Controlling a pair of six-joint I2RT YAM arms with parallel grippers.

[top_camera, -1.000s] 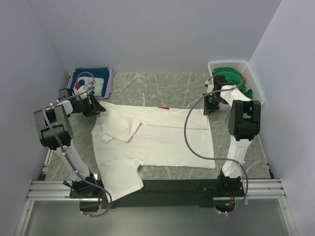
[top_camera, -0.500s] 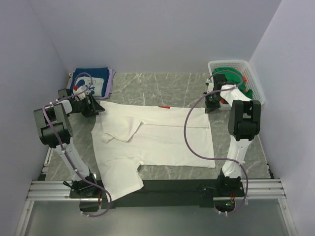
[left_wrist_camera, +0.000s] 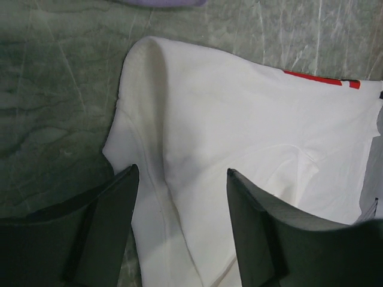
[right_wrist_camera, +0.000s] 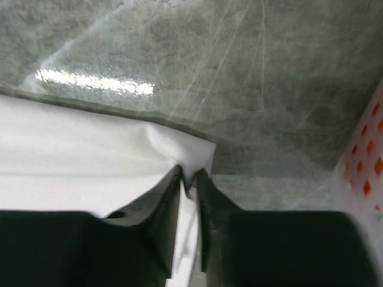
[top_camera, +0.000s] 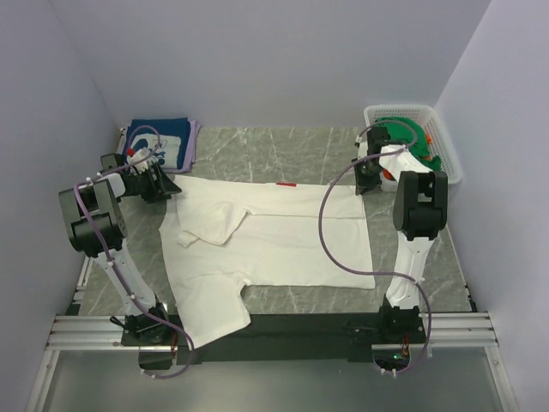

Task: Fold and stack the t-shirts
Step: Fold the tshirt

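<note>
White t-shirt (top_camera: 292,240) lengthwise left-right (sleeves leftward)

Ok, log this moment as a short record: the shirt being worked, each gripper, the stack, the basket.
shirt in work: white t-shirt, spread on the table, one sleeve lying over its body
left gripper: open, fingers straddling the raised fold at the shirt's far-left corner
right gripper: shut on the shirt's far-right corner
stack: navy t-shirt, folded, at the table's far-left corner
basket: far right, holding green t-shirts
</note>
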